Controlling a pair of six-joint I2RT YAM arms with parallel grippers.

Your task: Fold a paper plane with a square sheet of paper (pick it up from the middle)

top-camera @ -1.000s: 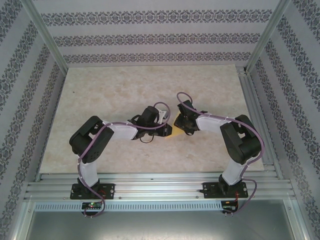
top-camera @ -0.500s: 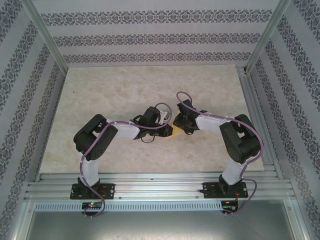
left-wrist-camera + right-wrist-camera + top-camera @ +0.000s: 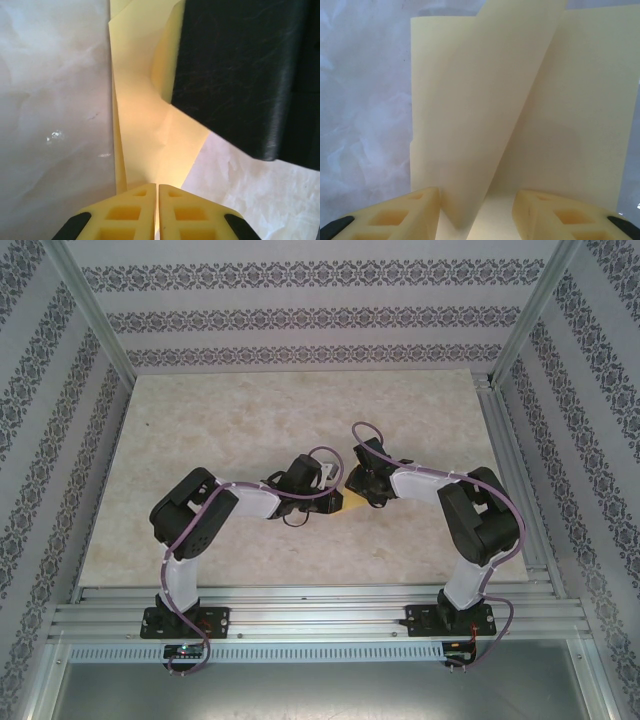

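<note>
While the two arms meet over the pale marbled tabletop (image 3: pixel 250 420), a thin yellow folded sheet of paper (image 3: pixel 353 503) sits between them.
The left end effector (image 3: pixel 157 189) is pinched together on the paper's edge; the right end effector (image 3: pixel 476 196) stands apart, a raised flap in its gap.

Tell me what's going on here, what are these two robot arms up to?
Two robot arms meet at the middle of the table, working on a yellow square sheet of paper that is already partly folded, with creased flaps. The left tool is pinched shut on one edge of the sheet. The right tool is open, its fingers standing either side of a folded flap. There is no finished plane yet; the folding looks to be midway.
</note>
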